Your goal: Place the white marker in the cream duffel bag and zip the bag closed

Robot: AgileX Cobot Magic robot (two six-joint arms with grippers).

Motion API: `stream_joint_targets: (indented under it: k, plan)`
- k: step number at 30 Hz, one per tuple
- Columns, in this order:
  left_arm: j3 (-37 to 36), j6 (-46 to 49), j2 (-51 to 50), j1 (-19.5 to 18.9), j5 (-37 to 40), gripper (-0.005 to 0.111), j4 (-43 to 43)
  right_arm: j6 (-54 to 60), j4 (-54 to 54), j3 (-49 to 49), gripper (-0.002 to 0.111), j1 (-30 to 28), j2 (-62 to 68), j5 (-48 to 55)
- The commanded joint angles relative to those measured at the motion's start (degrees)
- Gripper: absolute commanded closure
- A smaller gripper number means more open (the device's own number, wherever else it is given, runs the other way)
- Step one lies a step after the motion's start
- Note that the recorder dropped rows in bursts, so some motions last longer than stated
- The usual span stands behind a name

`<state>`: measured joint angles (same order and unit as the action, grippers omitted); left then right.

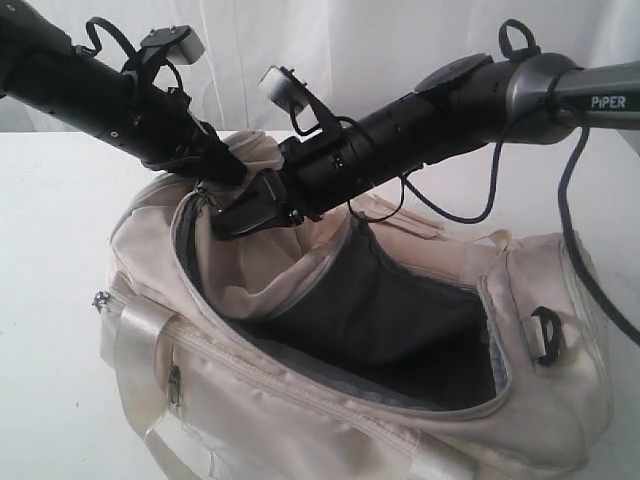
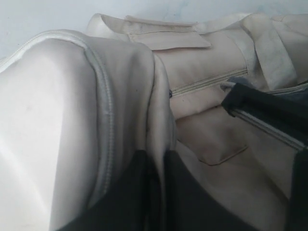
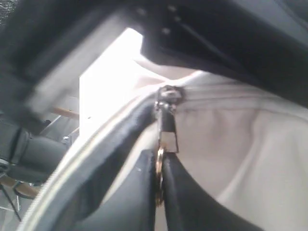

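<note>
White tabletop and a pale curtain frame the scene. On the table lies the cream duffel bag, its main zip undone and the mouth gaping over dark grey lining. The white marker is out of sight in all three views, so I cannot tell whether it lies inside.

At the bag's left end sits the metal zipper pull, hanging below its slider. The right gripper reaches across to that end, its dark fingers pressed together on the lower part of the pull. Just beside it, the left gripper pinches a raised fold of the bag's cream fabric, its fingers squeezed narrow with the cloth between them. Seen from outside, both arms come down from above and their tips almost meet.

A shiny webbing strap crosses the near side, and a black plastic loop sits on the right end panel.
</note>
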<state>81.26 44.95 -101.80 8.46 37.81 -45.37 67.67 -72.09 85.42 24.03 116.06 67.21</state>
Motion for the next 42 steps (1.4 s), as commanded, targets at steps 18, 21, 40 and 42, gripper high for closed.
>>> stream_joint_targets:
  k: [18, 21, 40, 42]
  plan:
    - [0.18, 0.24, 0.39, -0.13, -2.31, 0.107, -1.59, -11.28, 4.84, -0.19, 0.104, 7.89, -9.28, 2.75]
    - [0.18, 0.24, 0.39, -0.30, -2.32, 0.107, -1.59, -12.87, 5.73, -0.19, 0.104, 9.32, -9.42, 2.75]
    - [0.18, 0.24, 0.39, -0.32, -2.56, 0.107, -1.17, -29.51, 30.43, -15.86, 0.104, 10.33, -27.89, 2.75]
    - [0.18, 0.24, 0.39, -0.32, -2.56, 0.107, -1.17, -31.18, 32.79, -17.10, 0.104, 10.22, -30.84, 2.75]
